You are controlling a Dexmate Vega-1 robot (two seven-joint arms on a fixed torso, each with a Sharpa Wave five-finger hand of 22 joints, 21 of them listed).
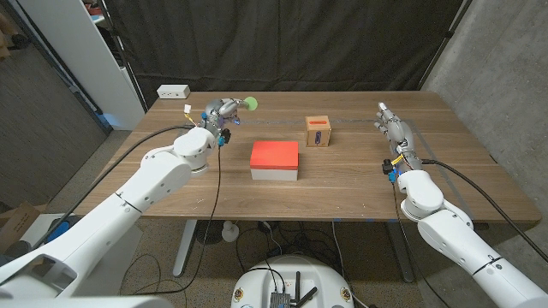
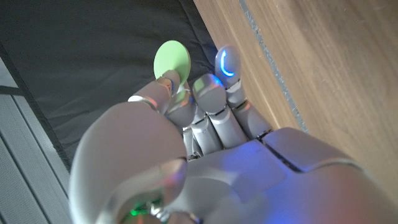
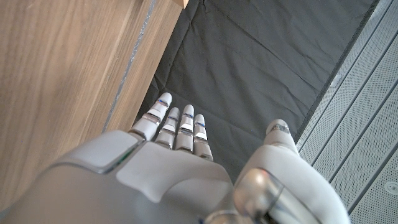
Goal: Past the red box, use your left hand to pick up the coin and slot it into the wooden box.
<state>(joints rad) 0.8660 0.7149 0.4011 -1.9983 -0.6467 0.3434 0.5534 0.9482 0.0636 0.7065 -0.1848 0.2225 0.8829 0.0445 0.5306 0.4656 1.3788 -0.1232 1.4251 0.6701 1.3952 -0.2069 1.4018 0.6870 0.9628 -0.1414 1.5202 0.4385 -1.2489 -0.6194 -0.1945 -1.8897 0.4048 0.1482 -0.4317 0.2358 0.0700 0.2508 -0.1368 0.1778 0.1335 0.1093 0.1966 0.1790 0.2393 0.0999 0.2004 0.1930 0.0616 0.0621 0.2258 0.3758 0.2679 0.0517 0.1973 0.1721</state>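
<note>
Wooden table (image 1: 360,180) | left hand (image 1: 219,114) pinches green coin (image 1: 251,103) | right hand (image 1: 396,134) empty, fingers extended | wooden box (image 1: 318,131) beyond red box (image 1: 275,160)

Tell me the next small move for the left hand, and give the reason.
Probably carry the coin sideways toward the wooden box. The left hand already pinches the green coin at its fingertips, lifted over the far side of the table beyond the red box, and the wooden box stands apart, off toward the robot's right.
</note>
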